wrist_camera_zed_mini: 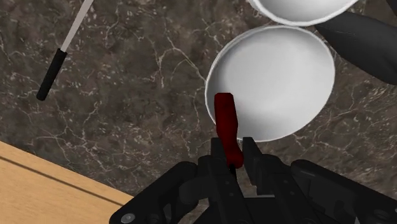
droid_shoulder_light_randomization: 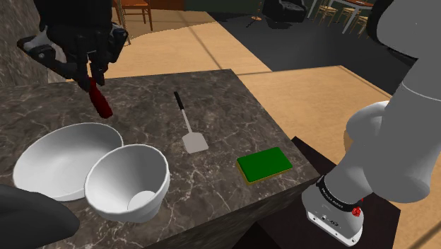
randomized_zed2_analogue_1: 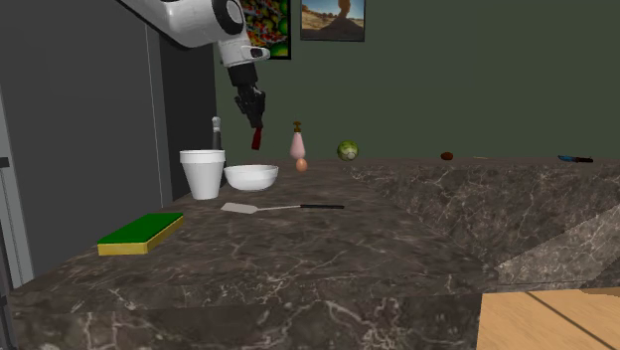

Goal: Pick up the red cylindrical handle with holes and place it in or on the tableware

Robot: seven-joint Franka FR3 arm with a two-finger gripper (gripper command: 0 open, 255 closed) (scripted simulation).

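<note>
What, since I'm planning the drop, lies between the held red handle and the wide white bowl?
Nothing visible does. The fingers clasp the red handle in the air just by the wide white bowl, with only air between them. The spatula, green sponge and deeper white bowl sit off to the sides.

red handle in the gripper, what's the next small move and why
Probably shift the gripper slightly toward the middle of the white bowl before lowering. It clasps the red handle aloft, the tip hanging over the bowl's rim, not its centre.

Two white bowls, a shallow bowl and a deep bowl; one spatula; one green sponge; one red handle.
</note>
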